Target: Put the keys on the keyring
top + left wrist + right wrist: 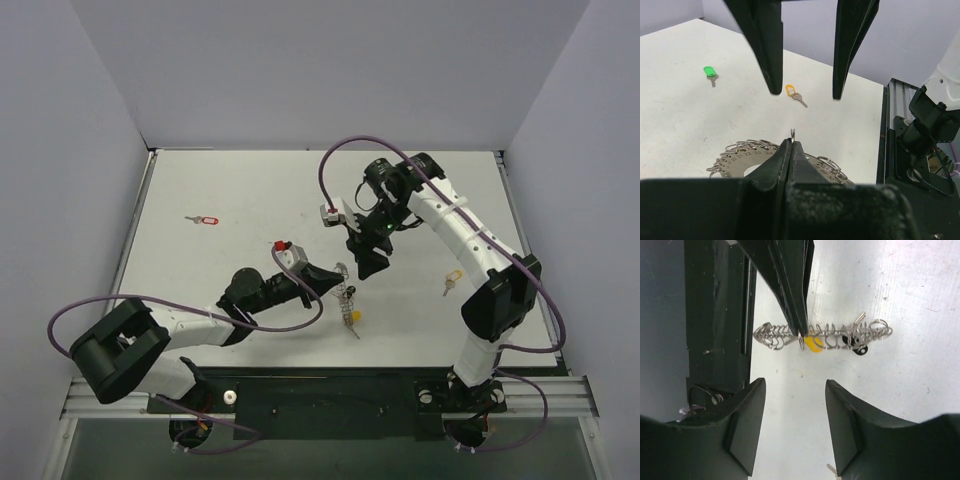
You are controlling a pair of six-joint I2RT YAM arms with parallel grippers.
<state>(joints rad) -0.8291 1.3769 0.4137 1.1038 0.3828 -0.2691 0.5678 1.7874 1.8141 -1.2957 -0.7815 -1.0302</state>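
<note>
The keyring point(347, 300) is held on edge above the table's middle; my left gripper point(337, 284) is shut on one small loop point(793, 133) at its rim. In the left wrist view the keyring point(735, 159) is a wavy silver disc below the shut left gripper point(792, 143). A yellow key point(813, 343) and a dark grey key point(858, 348) hang on the keyring point(840, 332). My right gripper point(795, 425) hovers open just behind it, holding nothing. Loose keys lie apart: red point(205, 220), yellow-orange point(452, 278), green point(710, 72).
The right arm's base point(432, 397) stands near the yellow-orange key. A black rail point(330, 395) runs along the table's near edge. Grey walls close the back and sides. A silver key tip point(832, 470) shows under my right gripper's finger.
</note>
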